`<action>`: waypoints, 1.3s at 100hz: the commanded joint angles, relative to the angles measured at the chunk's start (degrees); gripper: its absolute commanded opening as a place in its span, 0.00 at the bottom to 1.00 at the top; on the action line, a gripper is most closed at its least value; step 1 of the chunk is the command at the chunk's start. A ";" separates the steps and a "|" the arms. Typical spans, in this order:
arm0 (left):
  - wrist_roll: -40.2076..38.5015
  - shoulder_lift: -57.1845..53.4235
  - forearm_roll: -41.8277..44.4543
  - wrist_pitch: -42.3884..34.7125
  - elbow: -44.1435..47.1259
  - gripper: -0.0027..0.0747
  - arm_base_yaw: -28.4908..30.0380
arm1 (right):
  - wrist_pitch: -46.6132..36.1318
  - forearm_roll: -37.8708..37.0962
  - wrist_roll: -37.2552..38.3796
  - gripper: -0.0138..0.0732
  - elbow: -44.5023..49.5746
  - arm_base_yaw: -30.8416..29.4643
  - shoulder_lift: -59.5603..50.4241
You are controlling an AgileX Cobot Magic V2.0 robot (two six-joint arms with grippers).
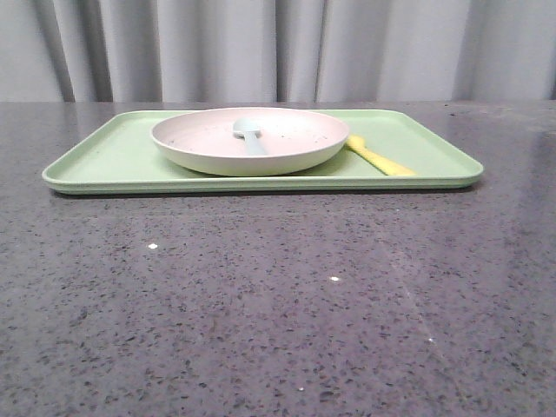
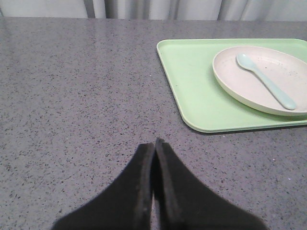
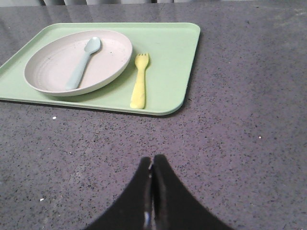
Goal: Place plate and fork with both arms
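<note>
The pale pinkish-cream plate [image 1: 250,141] sits on the light green tray [image 1: 113,161] at the far side of the table. It also shows in the left wrist view [image 2: 261,79] and the right wrist view [image 3: 57,67]. The yellow fork [image 1: 379,157] lies on the tray just right of the plate, tines pointing away [image 3: 140,80]. My left gripper [image 2: 154,143] is shut and empty over bare table, near and left of the tray. My right gripper [image 3: 153,158] is shut and empty over bare table, in front of the tray's right end. Neither gripper shows in the front view.
A pale blue-grey spoon [image 1: 250,135] lies in the plate, also seen in the left wrist view [image 2: 266,80] and the right wrist view [image 3: 82,63]. The tray's rim [image 3: 163,111] is raised. The speckled grey tabletop [image 1: 278,295] stretches in front of the tray. Grey curtains hang behind.
</note>
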 commanded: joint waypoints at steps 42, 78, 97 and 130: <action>0.00 -7.80 5.31 -33.69 15.50 0.01 0.08 | -4.12 -0.77 -0.51 0.08 -1.52 -0.22 0.35; -5.97 -17.60 7.95 -39.81 29.84 0.01 0.08 | -4.12 -0.77 -0.51 0.08 -1.52 -0.22 0.35; -5.97 -20.51 7.95 -37.15 31.52 0.01 0.08 | -3.98 -0.77 -0.51 0.08 -1.52 -0.22 0.35; -5.77 -20.51 8.25 -36.51 31.52 0.01 0.17 | -3.88 -0.77 -0.51 0.08 -1.52 -0.22 0.35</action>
